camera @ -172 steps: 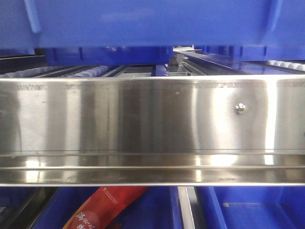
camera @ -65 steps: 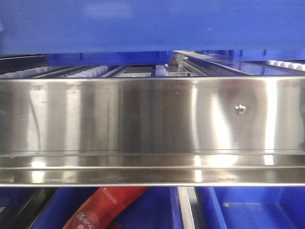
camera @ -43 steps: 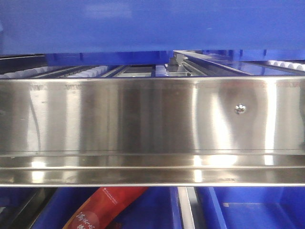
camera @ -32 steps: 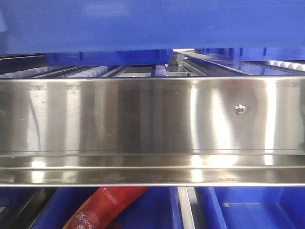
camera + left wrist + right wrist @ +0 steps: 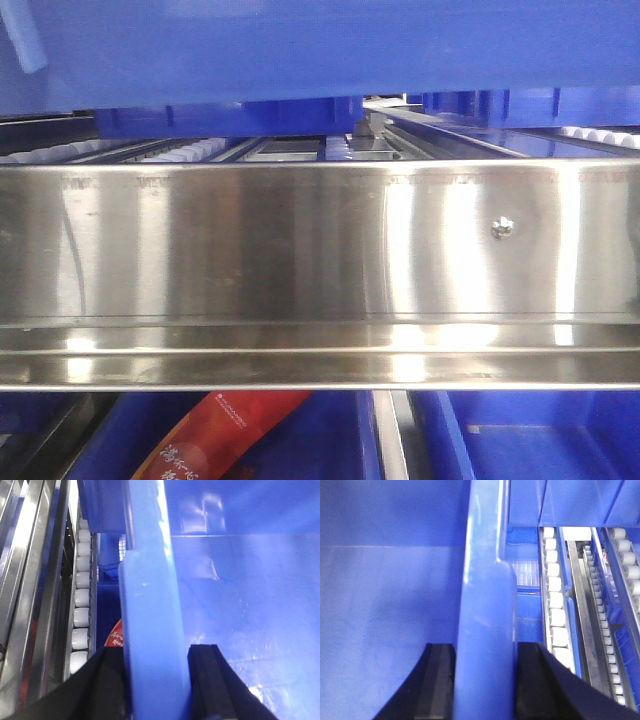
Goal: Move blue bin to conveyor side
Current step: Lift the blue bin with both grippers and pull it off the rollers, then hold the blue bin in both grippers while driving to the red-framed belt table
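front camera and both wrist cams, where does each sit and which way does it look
Front: low, level, facing the stainless-steel rail with the blue bin above; no robot part shows.
Left wrist: behind the left gripper, looking along its fingers astride the bin's wall; white rollers to the left.
Right wrist: behind the right gripper, likewise; rollers to the right.
Shared: all three show the bin.

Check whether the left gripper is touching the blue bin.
Touching. In the left wrist view, the left gripper has fingers flush against both sides of the blue bin wall.
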Controlling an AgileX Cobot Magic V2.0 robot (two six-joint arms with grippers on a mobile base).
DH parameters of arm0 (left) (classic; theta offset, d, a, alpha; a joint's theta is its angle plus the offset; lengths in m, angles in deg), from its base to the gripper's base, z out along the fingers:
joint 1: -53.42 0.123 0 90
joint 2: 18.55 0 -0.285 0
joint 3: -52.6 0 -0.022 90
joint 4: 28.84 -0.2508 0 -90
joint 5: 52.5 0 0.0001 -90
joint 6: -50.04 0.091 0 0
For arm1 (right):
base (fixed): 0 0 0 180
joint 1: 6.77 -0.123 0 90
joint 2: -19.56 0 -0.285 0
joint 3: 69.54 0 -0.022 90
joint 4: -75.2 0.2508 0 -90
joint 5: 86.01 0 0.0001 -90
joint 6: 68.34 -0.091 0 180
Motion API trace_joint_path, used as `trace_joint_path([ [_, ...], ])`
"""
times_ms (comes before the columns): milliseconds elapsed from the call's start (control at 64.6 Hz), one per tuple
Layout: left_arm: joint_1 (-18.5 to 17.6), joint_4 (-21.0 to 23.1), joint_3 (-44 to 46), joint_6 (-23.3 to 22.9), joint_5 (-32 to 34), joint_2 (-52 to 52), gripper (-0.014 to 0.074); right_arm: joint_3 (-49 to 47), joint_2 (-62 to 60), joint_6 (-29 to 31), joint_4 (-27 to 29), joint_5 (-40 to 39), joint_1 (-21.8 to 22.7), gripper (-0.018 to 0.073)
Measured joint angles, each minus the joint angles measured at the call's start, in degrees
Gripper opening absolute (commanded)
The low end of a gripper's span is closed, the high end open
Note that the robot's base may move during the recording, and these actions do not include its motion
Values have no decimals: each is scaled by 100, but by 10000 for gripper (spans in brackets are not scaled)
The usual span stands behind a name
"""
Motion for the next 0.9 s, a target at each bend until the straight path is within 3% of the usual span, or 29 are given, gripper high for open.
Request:
trace_joint_path([
  [898,0,0,-10,0,150,0,-18,0,0,0,0,-28,0,-80],
])
